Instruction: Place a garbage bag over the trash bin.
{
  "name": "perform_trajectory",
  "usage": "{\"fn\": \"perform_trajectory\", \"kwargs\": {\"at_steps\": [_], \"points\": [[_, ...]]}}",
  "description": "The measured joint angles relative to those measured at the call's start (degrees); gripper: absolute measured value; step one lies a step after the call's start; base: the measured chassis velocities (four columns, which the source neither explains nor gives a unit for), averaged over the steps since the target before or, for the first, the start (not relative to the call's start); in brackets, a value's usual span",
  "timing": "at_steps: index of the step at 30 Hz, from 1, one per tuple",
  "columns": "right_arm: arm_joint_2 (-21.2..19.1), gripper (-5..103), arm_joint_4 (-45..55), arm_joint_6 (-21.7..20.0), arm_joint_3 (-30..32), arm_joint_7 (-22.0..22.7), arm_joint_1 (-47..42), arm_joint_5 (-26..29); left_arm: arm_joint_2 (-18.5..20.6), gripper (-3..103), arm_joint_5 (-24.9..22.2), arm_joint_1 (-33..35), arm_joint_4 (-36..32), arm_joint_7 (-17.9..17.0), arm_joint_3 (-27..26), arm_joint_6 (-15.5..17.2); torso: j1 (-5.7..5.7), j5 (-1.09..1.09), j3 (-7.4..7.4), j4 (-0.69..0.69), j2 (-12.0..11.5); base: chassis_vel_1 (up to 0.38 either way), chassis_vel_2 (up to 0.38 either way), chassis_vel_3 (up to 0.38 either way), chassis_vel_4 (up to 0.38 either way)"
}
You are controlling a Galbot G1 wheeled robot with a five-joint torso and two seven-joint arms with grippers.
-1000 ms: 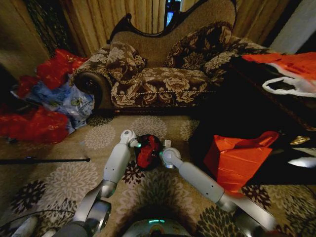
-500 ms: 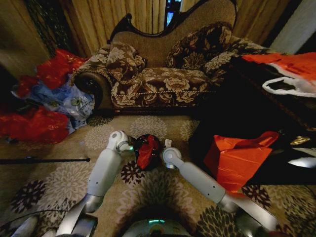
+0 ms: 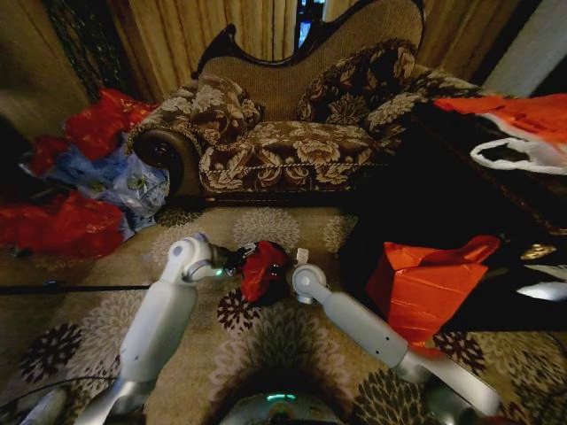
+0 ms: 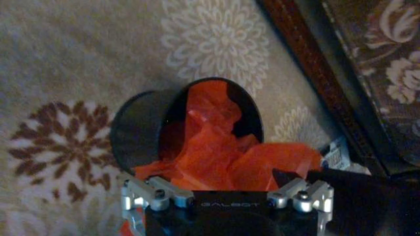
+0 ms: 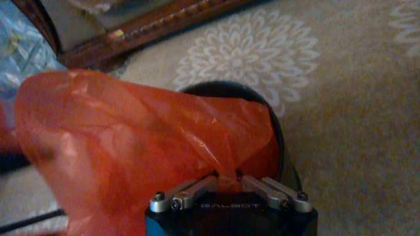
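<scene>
The trash bin [image 3: 268,285] stands on the carpet in front of the sofa, a small black cylinder. The crinkly red garbage bag [image 3: 261,266] sits bunched in its mouth and spills over the rim. My left gripper [image 3: 237,259] is at the bin's left side, fingers spread wide. In the left wrist view the garbage bag [image 4: 217,152] fills the trash bin [image 4: 141,130] and lies below my left gripper's [image 4: 226,189] fingers. My right gripper [image 3: 289,278] is at the bin's right rim. In the right wrist view the right gripper [image 5: 226,184] is shut on a fold of the garbage bag [image 5: 137,142], which covers most of the trash bin [image 5: 223,89].
A patterned sofa [image 3: 283,142] stands behind the bin. Red and blue bags [image 3: 89,186] are heaped at the left. A stiff orange-red bag [image 3: 425,283] leans against dark furniture [image 3: 443,204] at the right. A dark rod [image 3: 80,287] lies on the carpet at the left.
My left arm has swung out to the left, its wrist moving away from the bin. The bag's left edge now reaches further left. The right arm has risen a little.
</scene>
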Motion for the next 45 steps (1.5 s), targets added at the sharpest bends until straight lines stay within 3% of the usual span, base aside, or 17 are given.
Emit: {"fn": "perform_trajectory", "kwargs": {"at_steps": [1, 3, 4, 7, 9, 11, 12, 13, 14, 16, 17, 18, 22, 26, 31, 38, 45], "points": [[0.0, 0, 0.0, 0.1, 0.4, 0.1, 0.1, 0.1, 0.9, 100, 0.5, 1.3, -1.3, 0.7, -0.6, 0.8, 0.00, 0.00, 0.00, 0.01, 0.0, 0.000, 0.000, 0.000, 0.000], [0.5, 0, -0.5, 0.2, 1.5, 0.4, 0.4, 0.3, 4.3, 100, 10.0, 7.0, -6.1, 6.3, -1.5, 4.0, 0.00, 0.00, 0.00, 0.01, 0.0, 0.000, 0.000, 0.000, 0.000], [0.5, 0, -0.5, 0.2, 1.5, 0.4, 0.4, 0.3, 4.3, 100, 10.0, 7.0, -6.1, 6.3, -1.5, 4.0, 0.00, 0.00, 0.00, 0.01, 0.0, 0.000, 0.000, 0.000, 0.000], [0.8, 0, -0.9, 0.2, 2.2, 0.7, 0.5, 0.6, 7.5, 100, 26.1, 13.8, -11.3, 17.5, -1.6, 7.2, 0.00, -0.01, 0.00, 0.04, 0.0, 0.000, 0.000, 0.000, 0.000], [0.9, 0, -1.3, 0.1, 2.4, 0.7, 0.5, 0.7, 8.6, 100, 32.9, 15.8, -14.2, 22.0, -1.5, 8.8, 0.00, 0.00, 0.00, 0.01, 0.0, 0.000, 0.000, 0.000, 0.000], [1.0, 0, -1.5, 0.1, 2.5, 0.7, 0.5, 0.7, 8.9, 100, 35.8, 16.3, -15.0, 23.7, -1.3, 9.0, 0.00, 0.01, 0.00, 0.01, 0.0, 0.000, 0.000, 0.000, 0.000], [1.0, 0, -1.7, 0.1, 2.7, 0.7, 0.4, 0.7, 9.3, 100, 41.8, 17.3, -15.8, 28.0, -0.7, 9.1, 0.00, 0.02, 0.00, 0.00, 0.0, 0.000, 0.000, 0.000, 0.000], [1.2, 0, -1.8, 0.0, 2.7, 0.6, 0.2, 0.6, 9.9, 100, 52.7, 18.9, -16.2, 36.8, 0.6, 9.3, 0.00, 0.02, 0.00, 0.00, 0.0, 0.000, 0.000, 0.000, 0.000], [1.2, 0, -1.8, 0.0, 2.7, 0.6, 0.2, 0.6, 9.9, 100, 52.7, 18.9, -16.2, 36.8, 0.6, 9.3, 0.00, 0.02, 0.00, 0.00, 0.0, 0.000, 0.000, 0.000, 0.000], [1.2, 0, -1.6, 0.0, 2.7, 0.6, 0.0, 0.6, 10.4, 100, 63.7, 20.4, -15.4, 46.5, 1.8, 9.1, 0.00, 0.01, 0.00, 0.01, 0.0, 0.000, 0.000, 0.000, 0.000], [1.0, 0, -1.2, 0.0, 2.7, 0.6, -0.2, 0.6, 10.7, 100, 75.1, 21.5, -13.6, 53.8, 2.7, 7.9, 0.00, -0.01, 0.00, 0.01, 0.0, 0.000, 0.000, 0.000, 0.000], [1.0, 0, -1.2, 0.0, 2.7, 0.6, -0.2, 0.6, 10.7, 100, 75.1, 21.5, -13.6, 53.8, 2.7, 7.9, 0.00, -0.01, 0.00, 0.01, 0.0, 0.000, 0.000, 0.000, 0.000], [0.3, 0, -0.3, -0.1, 2.6, 0.5, -0.8, 0.6, 12.3, 100, 91.9, 22.6, -8.2, 66.9, 3.9, 0.8, 0.00, 0.00, 0.00, 0.01, 0.0, 0.000, 0.000, 0.000, 0.000], [-0.3, 0, -0.1, -0.1, 2.6, 0.4, -1.0, 0.6, 12.6, 100, 95.8, 21.2, -4.4, 71.1, 4.8, -4.8, 0.01, 0.00, 0.01, 0.01, 0.0, 0.000, 0.000, 0.000, 0.000], [-0.5, 0, 0.0, -0.1, 2.5, 0.4, -1.1, 0.6, 12.1, 100, 98.9, 20.9, -3.0, 74.4, 5.8, -8.3, 0.01, 0.00, 0.01, 0.01, 0.0, 0.000, 0.000, 0.000, 0.000], [-0.1, 0, -0.5, -0.2, 2.6, 0.2, -1.1, 0.6, 12.1, 100, 100.0, 21.2, -4.2, 77.3, 5.9, -8.8, 0.00, 0.01, 0.00, 0.02, 0.0, 0.000, 0.000, 0.000, 0.000], [0.5, 0, -0.9, -0.1, 2.4, 0.3, -1.4, 0.6, 9.9, 100, 100.8, 18.5, -2.1, 76.6, 8.9, -7.7, 0.01, 0.01, 0.01, 0.00, 0.0, 0.000, 0.000, 0.000, 0.000]]}}
